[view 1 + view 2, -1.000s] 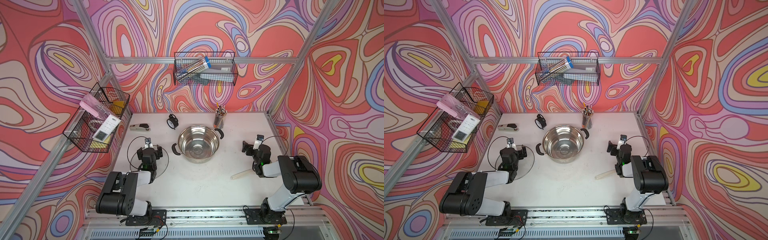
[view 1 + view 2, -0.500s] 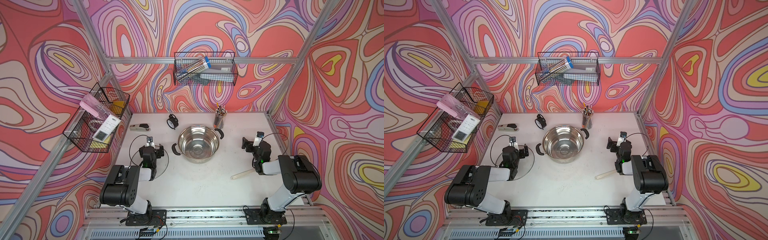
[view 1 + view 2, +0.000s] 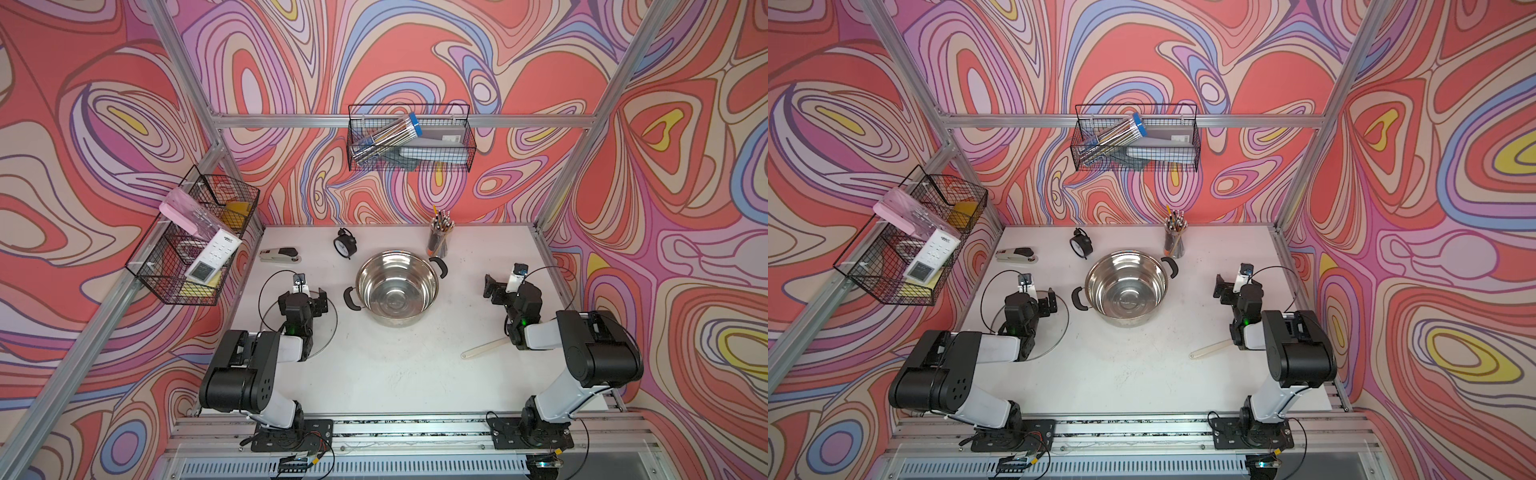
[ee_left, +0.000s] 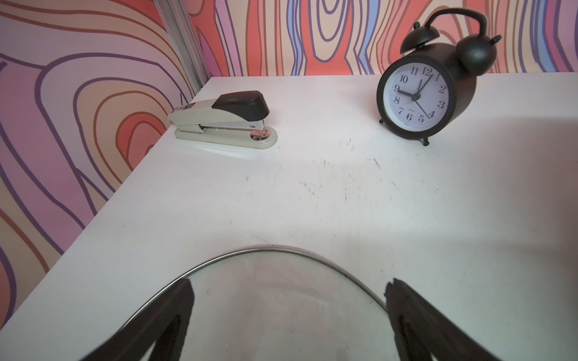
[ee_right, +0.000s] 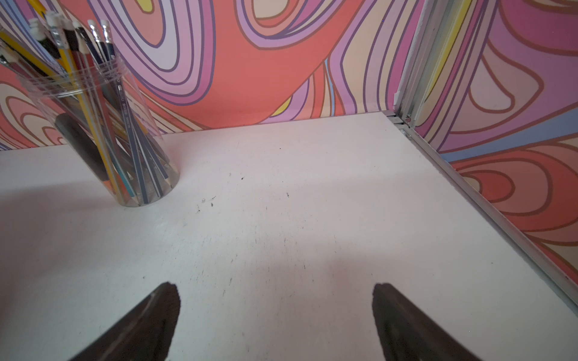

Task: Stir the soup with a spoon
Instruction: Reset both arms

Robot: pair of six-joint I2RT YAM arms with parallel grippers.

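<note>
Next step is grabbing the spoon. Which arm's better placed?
Right. The spoon lies partly under the right arm, and the right gripper is open and empty. The left gripper sits over the lid, across the table.

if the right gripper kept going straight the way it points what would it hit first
Way looks free: right gripper faces bare table, then the back wall; pencil cup sits aside. Depth unclear.

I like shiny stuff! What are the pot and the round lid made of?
The pot looks like polished steel: silvery and mirror-bright inside. The lid seems to be clear glass with a thin metal rim; you can see right through it.
</note>
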